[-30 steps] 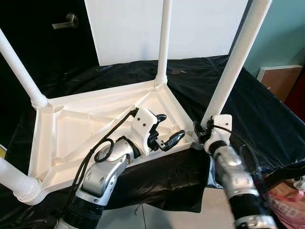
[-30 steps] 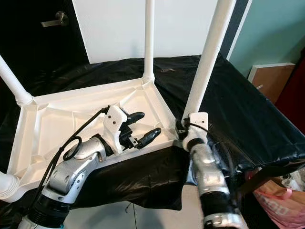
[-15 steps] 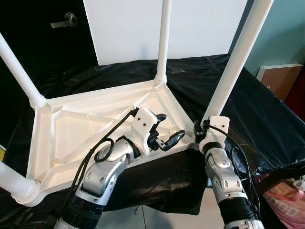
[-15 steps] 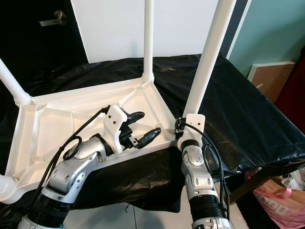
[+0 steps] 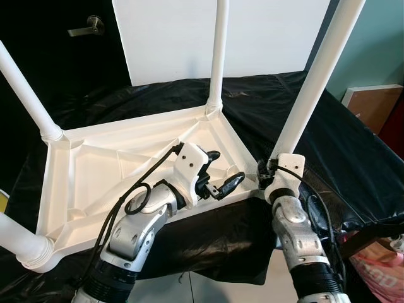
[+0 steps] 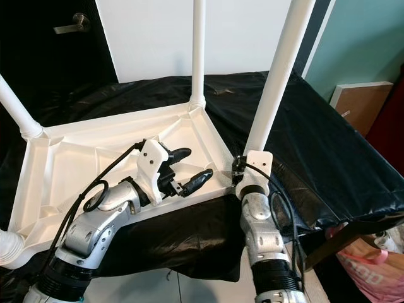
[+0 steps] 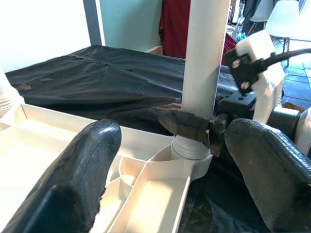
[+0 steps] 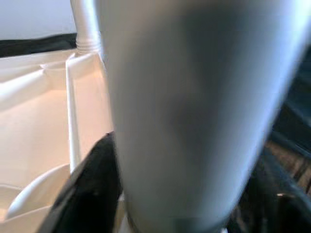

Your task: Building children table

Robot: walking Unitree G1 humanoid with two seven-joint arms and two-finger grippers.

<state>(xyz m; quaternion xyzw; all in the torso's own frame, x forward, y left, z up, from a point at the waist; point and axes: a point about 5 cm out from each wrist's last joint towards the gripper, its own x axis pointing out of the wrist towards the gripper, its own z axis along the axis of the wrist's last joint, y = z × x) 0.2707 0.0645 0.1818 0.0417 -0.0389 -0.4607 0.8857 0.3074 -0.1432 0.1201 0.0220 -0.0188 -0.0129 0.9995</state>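
Right wrist view: right tool (image 5: pixel 270 178) grips table leg (image 5: pixel 309 82).

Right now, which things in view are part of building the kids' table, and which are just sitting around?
Part of the job:
upturned white tabletop
near-right leg, gripped low down by the right gripper
the other legs, such as the far leg
left gripper, open over the tabletop

Just around:
black cloth
door handle
brown box

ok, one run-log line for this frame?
table: upside down on black cloth | right pincer: shut on near-right leg base | left pincer: open, over underside
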